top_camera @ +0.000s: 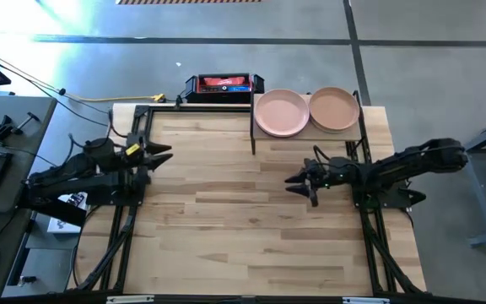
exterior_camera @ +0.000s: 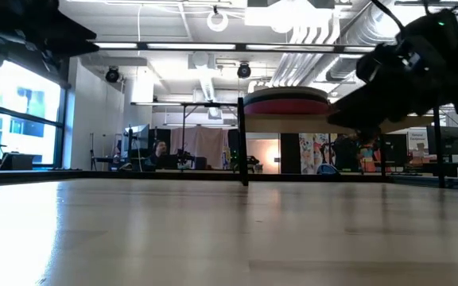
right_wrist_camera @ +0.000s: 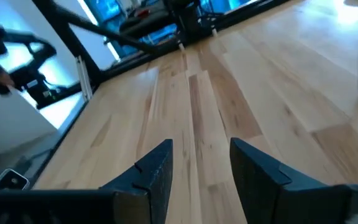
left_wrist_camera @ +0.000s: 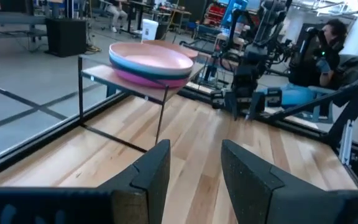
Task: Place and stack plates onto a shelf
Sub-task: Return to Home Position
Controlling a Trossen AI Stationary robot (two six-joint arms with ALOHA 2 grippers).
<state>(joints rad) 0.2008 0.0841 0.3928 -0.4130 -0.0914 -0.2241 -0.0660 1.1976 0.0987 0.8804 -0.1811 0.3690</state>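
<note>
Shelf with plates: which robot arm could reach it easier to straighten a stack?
Probably the right. Seen from above, the right gripper hangs open just in front of the raised light-wood shelf holding two round plate stacks, pink-topped and peach-topped. The left gripper, also open, waits across the table.

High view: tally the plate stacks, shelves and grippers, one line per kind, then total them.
Plate stacks: 2 (pink-topped stack, peach-topped stack)
Shelf: 1
Grippers: 2 (left gripper, right gripper, both open and empty)
Total: 5
</note>
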